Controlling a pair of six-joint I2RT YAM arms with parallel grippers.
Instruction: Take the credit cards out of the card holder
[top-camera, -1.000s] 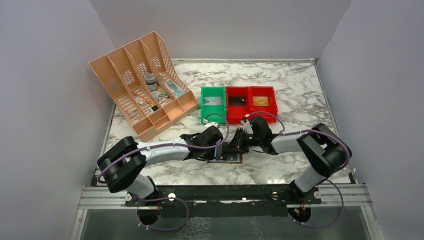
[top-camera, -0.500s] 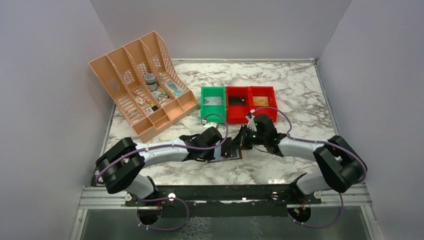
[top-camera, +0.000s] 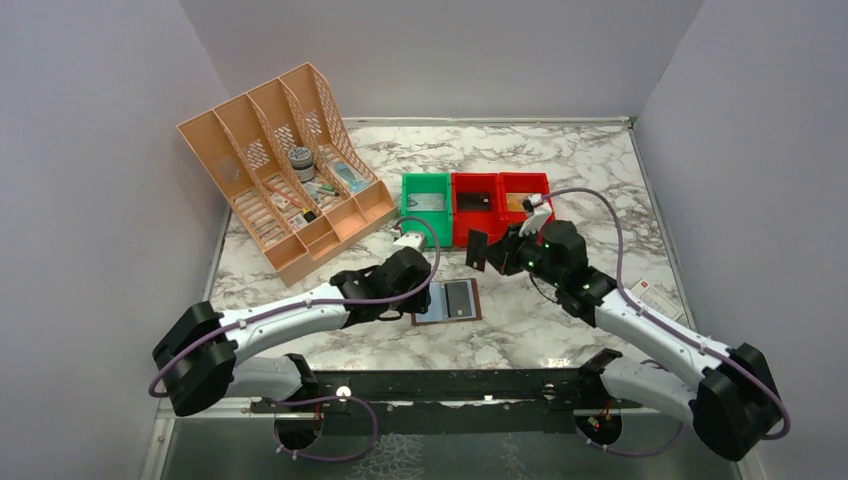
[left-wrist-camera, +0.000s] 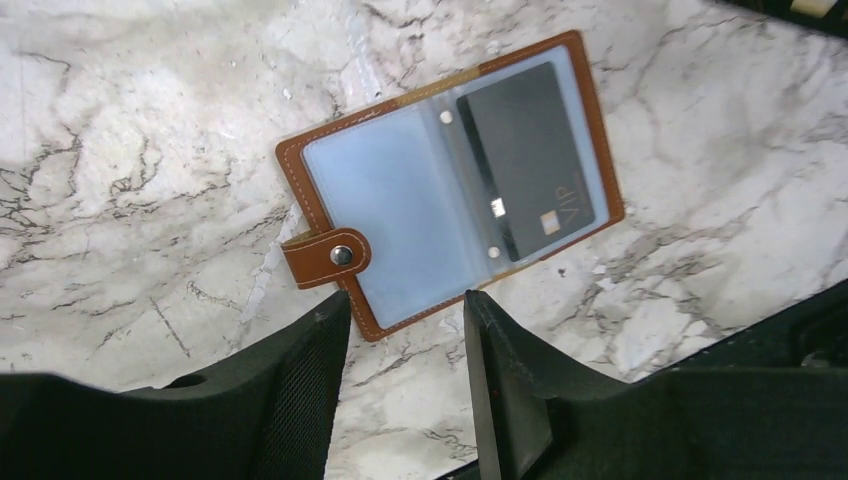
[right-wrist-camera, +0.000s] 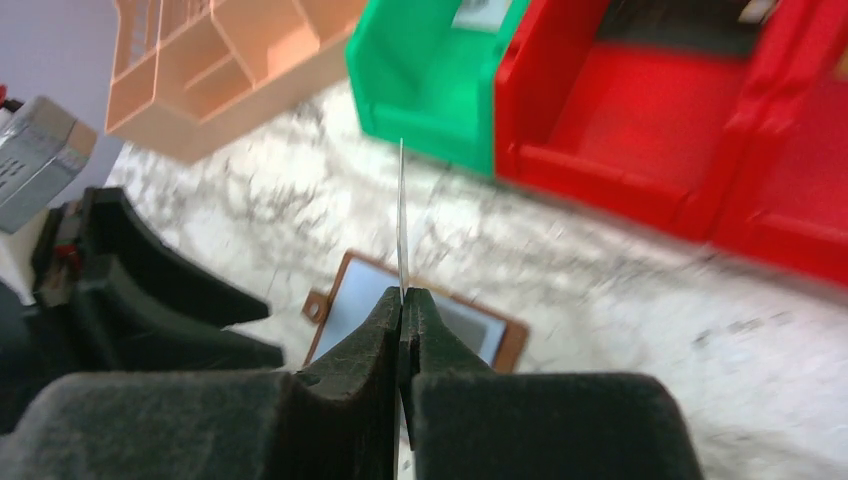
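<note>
Right pincer is clamped on a credit card, held edge-up above the surface, just in front of the red bins. Left pincer has its jaws apart and hovers over the near rim of the card holder. The holder lies open and flat toward the surface's near edge, a dark card in the half nearer the right edge.

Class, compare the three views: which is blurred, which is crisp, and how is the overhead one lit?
Right wrist view: red bins and green bin smeared and soft; the held card shows only as a thin edge-on line above the fingers. Left wrist view: crisp, lettering on the dark card in the card holder legible. Top external view: even light, faint shadows on the table.
</note>
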